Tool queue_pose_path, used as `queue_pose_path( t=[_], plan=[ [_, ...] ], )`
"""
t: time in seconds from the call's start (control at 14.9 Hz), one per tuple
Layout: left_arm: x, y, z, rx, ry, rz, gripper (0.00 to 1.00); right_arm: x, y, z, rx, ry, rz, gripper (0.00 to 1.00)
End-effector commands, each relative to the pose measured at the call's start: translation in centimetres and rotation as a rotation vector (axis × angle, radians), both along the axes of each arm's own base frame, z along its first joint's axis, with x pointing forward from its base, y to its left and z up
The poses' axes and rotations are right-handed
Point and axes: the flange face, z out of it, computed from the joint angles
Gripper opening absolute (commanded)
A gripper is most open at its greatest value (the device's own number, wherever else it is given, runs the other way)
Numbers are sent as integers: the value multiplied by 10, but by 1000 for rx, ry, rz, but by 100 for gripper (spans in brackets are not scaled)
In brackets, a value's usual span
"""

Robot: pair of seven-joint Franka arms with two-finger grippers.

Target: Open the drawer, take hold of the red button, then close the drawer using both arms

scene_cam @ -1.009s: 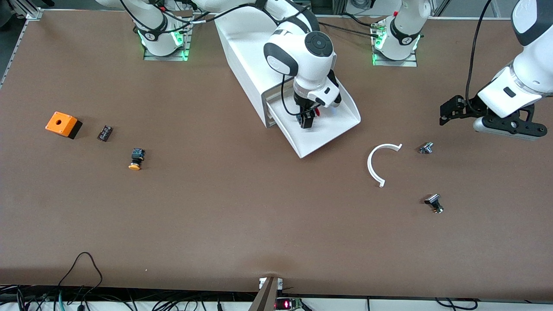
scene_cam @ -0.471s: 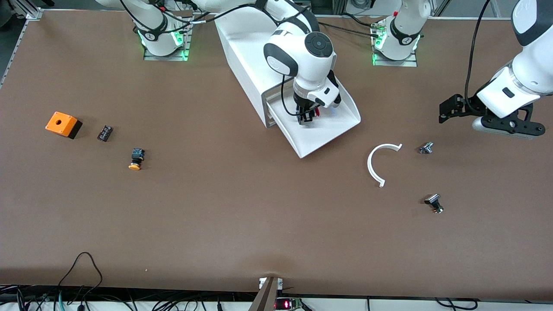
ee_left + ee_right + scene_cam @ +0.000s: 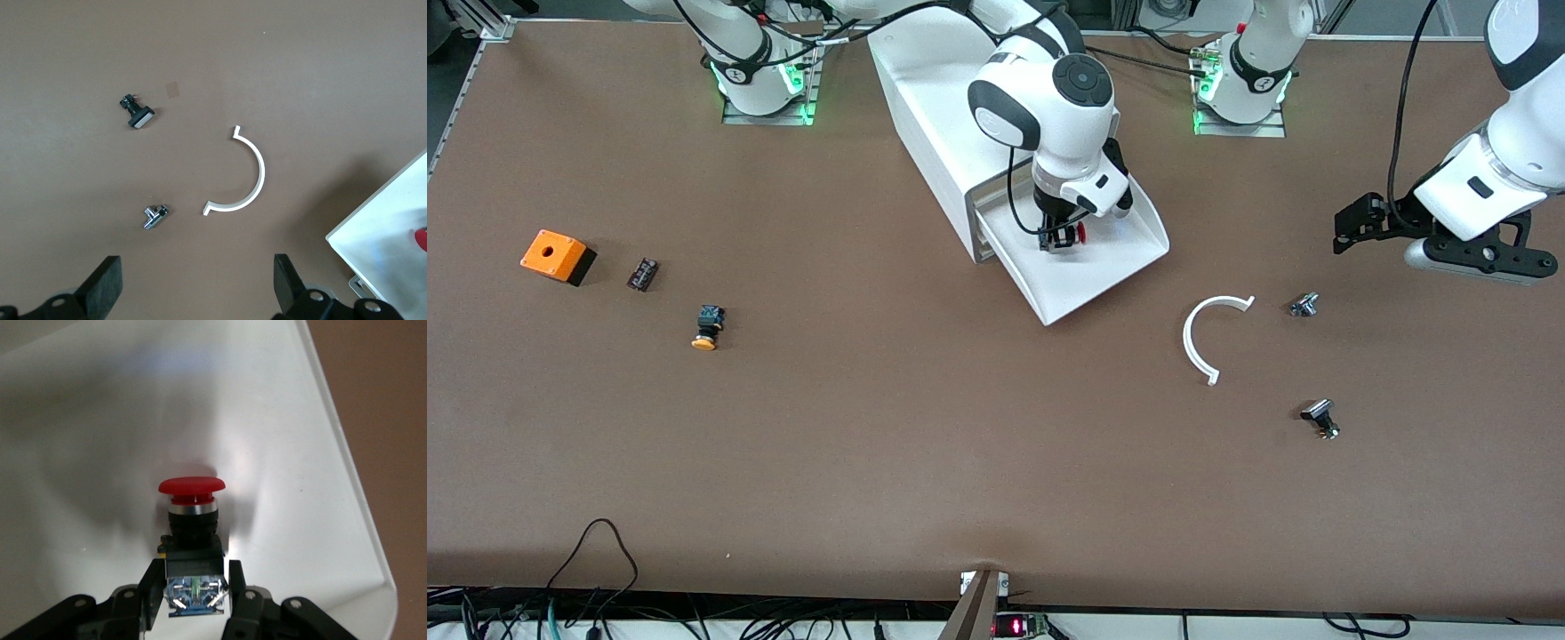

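The lowest drawer [image 3: 1103,267] of the white cabinet [image 3: 925,107] stands pulled out. My right gripper [image 3: 1060,238] reaches down into it and is shut on the button [image 3: 1079,233]. In the right wrist view the fingers [image 3: 151,587] clamp the button's black-and-blue body [image 3: 192,547], and its red cap points away over the drawer's white floor [image 3: 100,440]. My left gripper [image 3: 1480,267] hangs open and empty over bare table at the left arm's end, waiting. The left wrist view shows this gripper [image 3: 198,293] wide open, with a drawer corner [image 3: 387,233] and a sliver of the red cap [image 3: 421,239].
A white arc [image 3: 1193,338], a small metal part [image 3: 1304,304] and a black part [image 3: 1320,416] lie near the left arm's end. An orange box [image 3: 557,255], a small black part [image 3: 642,273] and a yellow-capped button [image 3: 708,326] lie toward the right arm's end.
My right gripper has closed from open onto the button in the drawer and shifted slightly toward the cabinet. The left arm has barely moved.
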Motion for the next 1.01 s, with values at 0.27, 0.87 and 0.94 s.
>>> queue_pose_path(
  t=[0.27, 0.87, 0.94],
  plan=[
    [4, -4, 8, 22, -5, -2, 100, 9, -9, 24, 19, -2, -36, 41],
    [29, -64, -57, -26, -46, 76, 100, -6, -6, 84, 88, -54, -233, 32],
    [30, -72, -69, -32, -49, 92, 100, -2, -12, 95, 96, -65, -282, 33]
  ],
)
